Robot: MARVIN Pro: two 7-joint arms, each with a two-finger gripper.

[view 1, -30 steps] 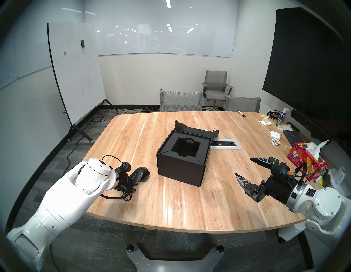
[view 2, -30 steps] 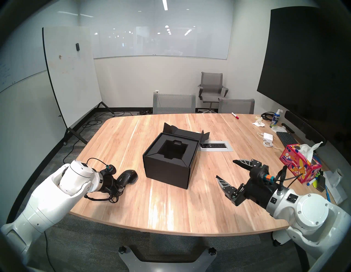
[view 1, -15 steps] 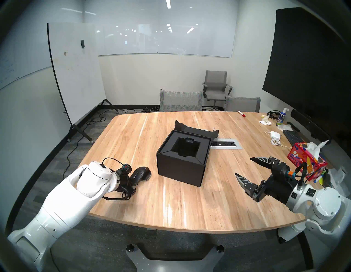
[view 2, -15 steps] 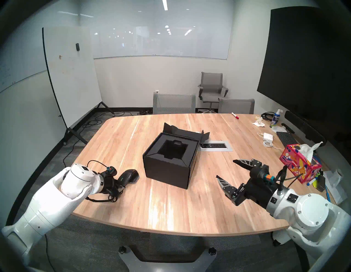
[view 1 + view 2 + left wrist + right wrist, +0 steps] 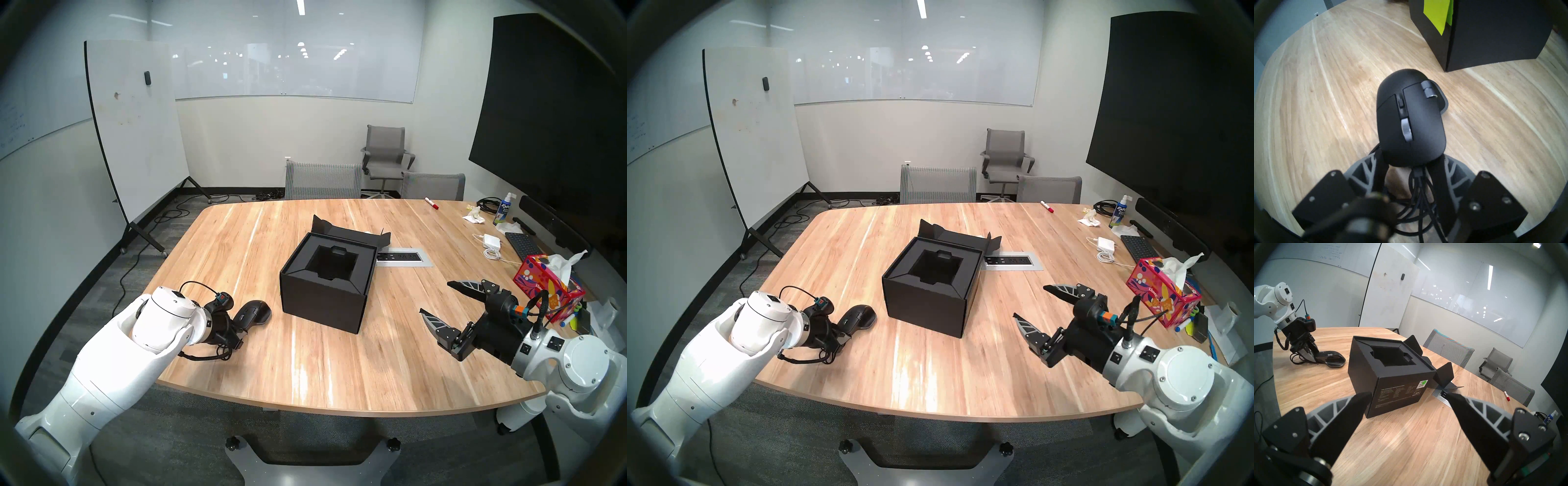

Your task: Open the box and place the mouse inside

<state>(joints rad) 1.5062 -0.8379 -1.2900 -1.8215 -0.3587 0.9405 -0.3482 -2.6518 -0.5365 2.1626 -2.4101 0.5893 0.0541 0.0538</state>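
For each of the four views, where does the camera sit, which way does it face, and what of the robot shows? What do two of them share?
Head stereo left: high, looking down the table; both arms, open box central.
Head stereo right: nearly the same, box shifted left.
Left wrist: low, looking down on the mouse between the left gripper fingers; box corner beyond.
Right wrist: low, facing the box's labelled side through the wide-open right gripper; left arm beyond.
Shared: both wrist views show box and mouse from opposite sides.

Left claw (image 5: 245,325) low at mouse (image 5: 253,313), grip unclear; open-lidded box (image 5: 325,288) beyond it on surface (image 5: 305,366). Right claw (image 5: 437,305) spread wide, facing box.
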